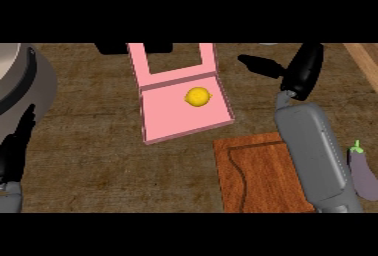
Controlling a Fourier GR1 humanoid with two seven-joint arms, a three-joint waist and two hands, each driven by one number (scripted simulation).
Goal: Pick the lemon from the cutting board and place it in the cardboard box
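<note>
The lemon (pixel 198 97) lies in the pink box (pixel 173 122), at twelve o'clock from the board (pixel 258 175). My right hand (pixel 299 70) hangs at three o'clock of the box, fingers straight, holding nothing. My left hand (pixel 15 150) rests open at nine o'clock. An eggplant (pixel 363 172) lies right of my forearm.

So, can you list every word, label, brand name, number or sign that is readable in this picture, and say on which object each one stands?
There is none: no text, number or sign is readable on anything.
pink box: plain surfaces, no print.
lemon: no sticker or label.
cutting board: only wood grain.
eggplant: no label.
right hand and left hand: plain black, no markings.
</note>
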